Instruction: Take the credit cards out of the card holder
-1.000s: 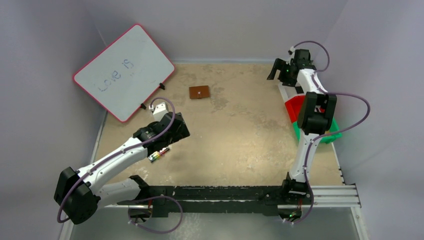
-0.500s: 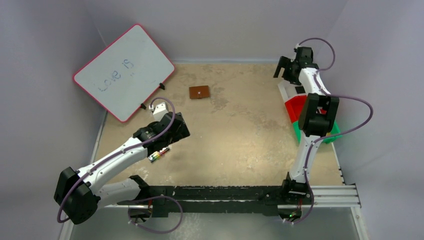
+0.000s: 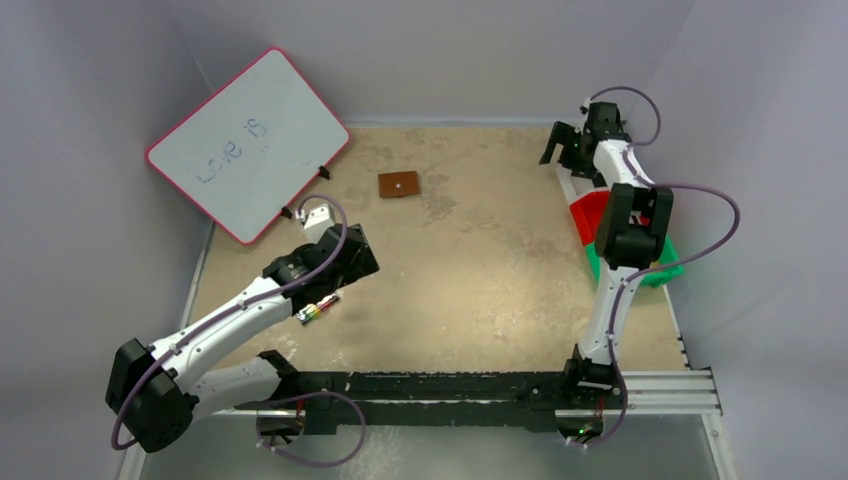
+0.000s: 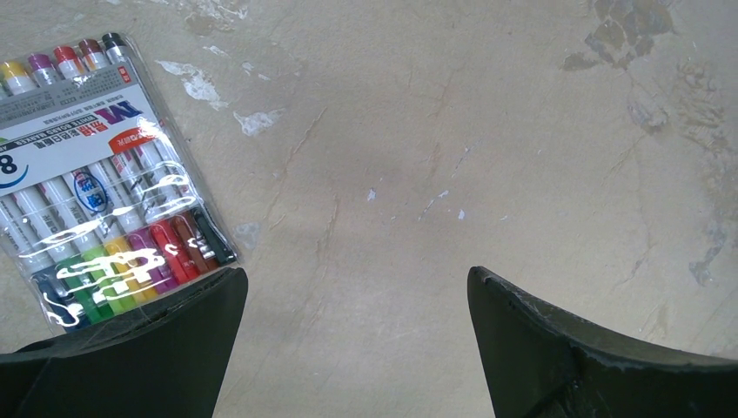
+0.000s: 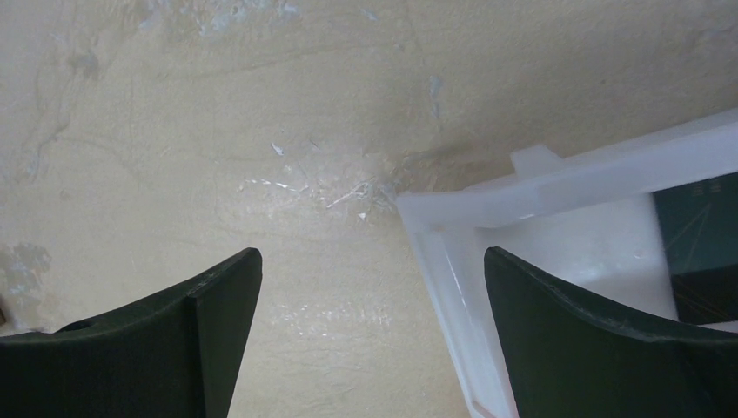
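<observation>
The card holder (image 3: 399, 184), a small brown wallet, lies shut and flat on the table's far middle, far from both arms. My left gripper (image 4: 355, 273) hangs open over bare tabletop, with nothing between its fingers. My right gripper (image 5: 372, 252) is open and empty at the far right (image 3: 558, 143), straddling the corner of a white bin (image 5: 452, 252). A dark flat rectangle (image 5: 701, 235) lies inside that bin; it may be a black credit card, but I cannot tell. No other credit cards are in view.
A pack of coloured markers (image 4: 96, 174) lies just left of my left fingers (image 3: 318, 308). A whiteboard (image 3: 250, 140) leans at the back left. Red (image 3: 592, 215) and green (image 3: 662, 272) bins sit in front of the white one along the right edge.
The right wrist swung slightly right and then back over the white bin's corner. The left arm and the card holder have not moved.
</observation>
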Tool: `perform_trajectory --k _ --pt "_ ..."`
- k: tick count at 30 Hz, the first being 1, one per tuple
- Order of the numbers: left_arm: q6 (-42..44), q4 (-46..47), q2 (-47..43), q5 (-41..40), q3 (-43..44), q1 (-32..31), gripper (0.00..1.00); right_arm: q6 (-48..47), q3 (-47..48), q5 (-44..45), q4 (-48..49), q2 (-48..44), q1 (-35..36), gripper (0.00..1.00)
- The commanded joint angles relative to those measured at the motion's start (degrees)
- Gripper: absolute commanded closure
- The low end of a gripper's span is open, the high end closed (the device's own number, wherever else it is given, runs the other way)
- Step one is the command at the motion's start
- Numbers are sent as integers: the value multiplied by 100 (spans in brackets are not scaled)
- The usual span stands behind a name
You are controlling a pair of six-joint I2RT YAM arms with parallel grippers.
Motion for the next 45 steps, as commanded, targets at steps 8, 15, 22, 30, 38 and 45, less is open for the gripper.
perform_trajectory --k 8,15,22,30,38,45 --pt "-90 82 -162 -140 132 13 2 -450 -6 -858 77 159 302 2" --pt "-101 83 -113 -112 134 16 2 -676 33 -915 59 241 884 3" --pt "-152 62 -158 -157 99 16 2 -670 -42 -1019 140 260 1529 3" --pt "-396 -144 -370 -543 139 16 2 -708 -489 -1074 332 132 2260 4" --pt "-691 -417 -803 -1052 152 15 3 -597 -1483 -1238 756 -442 2798 4" --pt "-793 -429 -875 -1153 177 18 3 -531 -2184 -1199 955 -948 3225 5"
